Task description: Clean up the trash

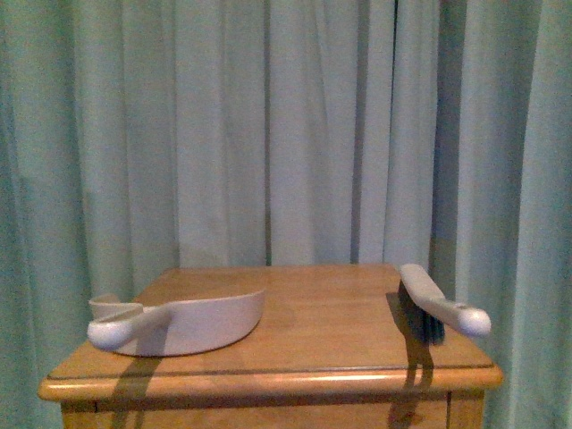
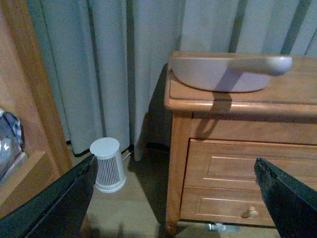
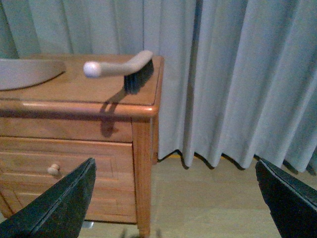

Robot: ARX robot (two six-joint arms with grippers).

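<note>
The crumpled white paper ball is in none of the views. A beige-pink dustpan [image 1: 192,320] lies on the left of the wooden cabinet top [image 1: 322,313]; it also shows in the left wrist view [image 2: 223,73]. A hand brush [image 1: 438,302] with dark bristles lies on the right, its handle over the front edge; the right wrist view shows it too [image 3: 124,67]. My left gripper [image 2: 173,198] is open and empty, low in front of the cabinet's left side. My right gripper [image 3: 173,198] is open and empty, low by the cabinet's right corner. Neither arm shows in the front view.
The cabinet has drawers with a knob [image 2: 252,213] and a corner leg [image 3: 142,173]. A small white slatted bin [image 2: 108,164] stands on the floor left of it. Grey curtains [image 1: 295,134] hang behind. Wooden furniture [image 2: 29,124] stands at the left.
</note>
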